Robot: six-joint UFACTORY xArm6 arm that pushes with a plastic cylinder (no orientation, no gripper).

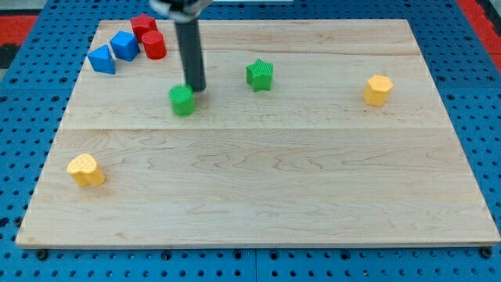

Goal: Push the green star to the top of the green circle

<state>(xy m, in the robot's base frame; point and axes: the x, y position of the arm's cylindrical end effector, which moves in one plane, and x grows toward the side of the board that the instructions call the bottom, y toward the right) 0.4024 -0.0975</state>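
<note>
The green star [260,74] sits on the wooden board [258,180] above centre. The green circle [182,100] lies to its left and slightly lower. My dark rod comes down from the view's top, and my tip [196,90] stands just right of and above the green circle, touching or nearly touching it. The star is well to the right of my tip, with a gap between them.
Two red blocks [148,35] and two blue blocks [113,51] cluster at the board's top left. A yellow heart-like block [85,169] lies at the lower left. A yellow hexagon [377,89] lies at the right. Blue pegboard surrounds the board.
</note>
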